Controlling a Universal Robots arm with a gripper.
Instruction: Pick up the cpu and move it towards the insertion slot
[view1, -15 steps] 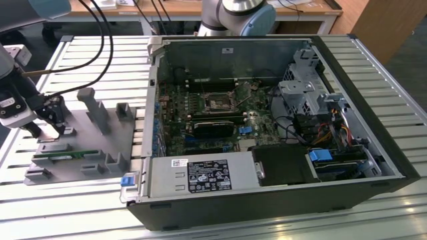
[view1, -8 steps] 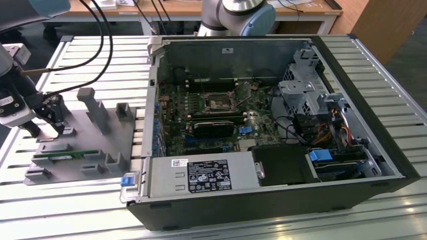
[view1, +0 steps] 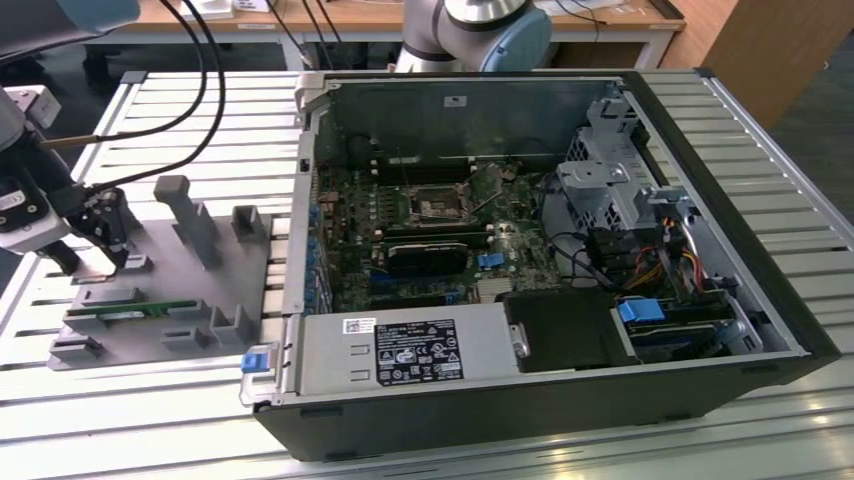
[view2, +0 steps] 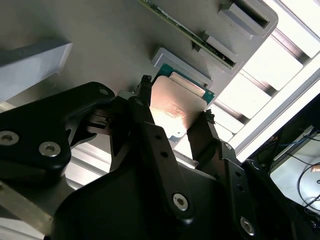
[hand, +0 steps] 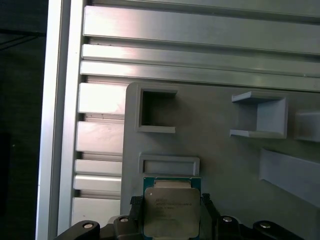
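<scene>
The cpu (view2: 177, 107) (hand: 171, 202) is a flat square chip with a silvery top and a green-edged rim. It sits low over the grey fixture plate (view1: 174, 270), beside its small raised holder (hand: 168, 164). My gripper (view2: 175, 100) (hand: 171, 212) has one black finger (view2: 145, 107) pressed on each of two opposite edges of the chip. In the exterior view the gripper (view1: 96, 262) hangs over the fixture's far corner at the exterior view's left. The insertion slot (view1: 441, 205) is a dark square socket with a metal frame on the motherboard inside the open computer case (view1: 747, 280).
A green memory stick (view1: 120, 310) (view2: 185, 30) rests in brackets on the fixture plate. Grey upright posts (view1: 187, 215) rise from the plate between the gripper and the case. Black cables (view1: 200, 90) hang above the slatted aluminium table (view1: 147, 400). A second robot base (view1: 481, 35) stands behind the case.
</scene>
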